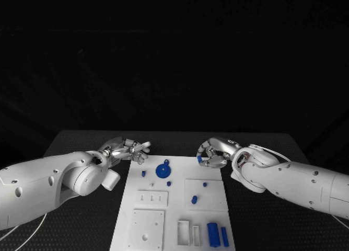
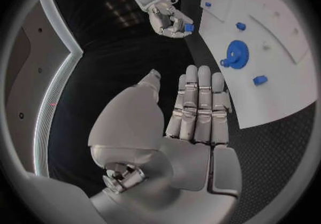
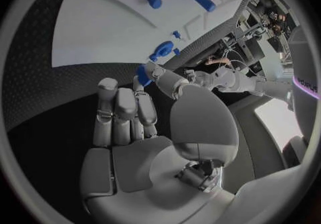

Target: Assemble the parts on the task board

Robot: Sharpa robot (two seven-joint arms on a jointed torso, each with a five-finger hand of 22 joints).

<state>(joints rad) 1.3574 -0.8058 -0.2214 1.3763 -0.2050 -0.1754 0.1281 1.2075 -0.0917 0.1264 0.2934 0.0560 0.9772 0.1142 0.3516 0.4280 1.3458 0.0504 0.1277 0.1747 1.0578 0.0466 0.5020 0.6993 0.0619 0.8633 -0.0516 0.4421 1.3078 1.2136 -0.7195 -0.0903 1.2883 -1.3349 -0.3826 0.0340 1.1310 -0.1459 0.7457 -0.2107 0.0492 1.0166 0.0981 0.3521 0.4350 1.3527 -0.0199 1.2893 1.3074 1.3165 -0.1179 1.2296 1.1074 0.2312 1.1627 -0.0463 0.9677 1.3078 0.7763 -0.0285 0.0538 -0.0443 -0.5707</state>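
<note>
The white task board [image 1: 174, 209] lies mid-table. A blue gear [image 1: 164, 170] stands near its far edge, with small blue pegs [image 1: 169, 183] around it. My right hand [image 1: 213, 152] hovers by the board's far right corner and pinches a small blue part [image 1: 199, 158] between thumb and a finger. The right wrist view shows that part [image 3: 143, 74] at the fingertips, with the gear [image 3: 162, 50] beyond. My left hand [image 1: 129, 149] hovers off the board's far left corner, holding nothing. Its fingers [image 2: 197, 106] lie straight, and the right hand [image 2: 170, 18] shows beyond with the part [image 2: 189, 28].
Two blue cylinders [image 1: 217, 235] lie at the board's near right, beside white slots [image 1: 187, 231]. Another blue peg [image 1: 195, 199] stands in a raised square plate [image 1: 205, 193]. The black table [image 1: 84, 141] surrounds the board.
</note>
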